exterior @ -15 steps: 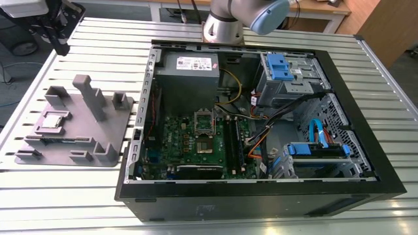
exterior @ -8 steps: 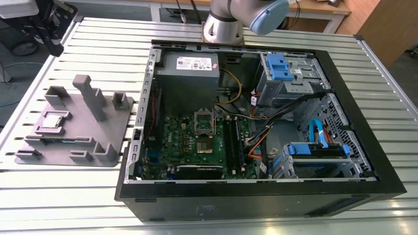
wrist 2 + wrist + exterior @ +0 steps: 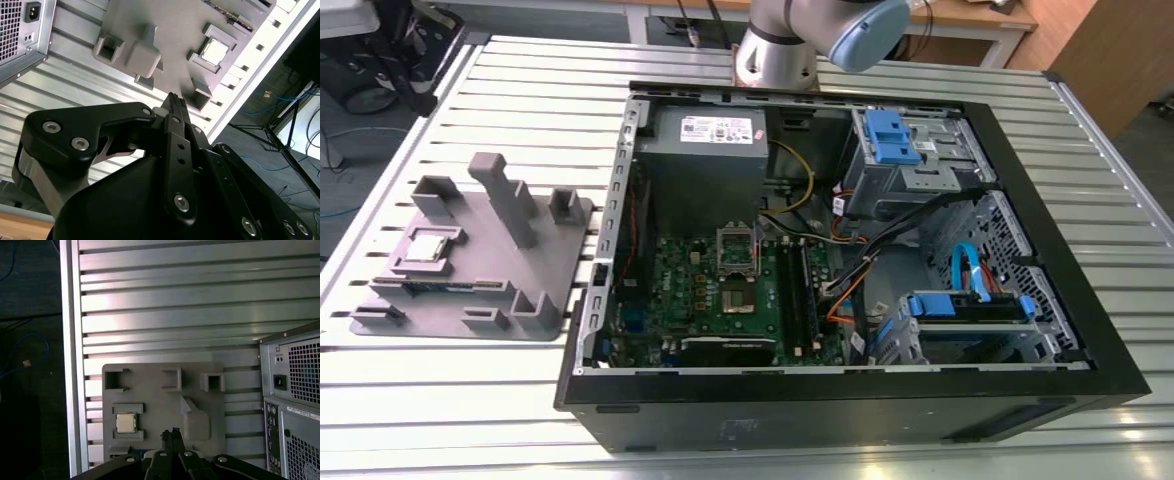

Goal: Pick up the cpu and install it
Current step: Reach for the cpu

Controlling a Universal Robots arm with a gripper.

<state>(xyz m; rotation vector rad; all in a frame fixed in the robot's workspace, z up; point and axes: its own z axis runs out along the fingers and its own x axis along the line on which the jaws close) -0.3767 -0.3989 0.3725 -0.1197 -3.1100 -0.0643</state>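
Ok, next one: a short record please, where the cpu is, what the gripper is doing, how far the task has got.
cpu: in a recess of the grey holder, untouched
holder: on the slatted table, to the exterior view's left of the open computer case
gripper: over the holder, apart from it, fingers shut, empty
socket: on the green board inside the case
progress: cpu not yet picked up

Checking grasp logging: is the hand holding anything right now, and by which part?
Nothing held. The hand is shut on nothing; the cpu lies in a pocket of the grey holder.
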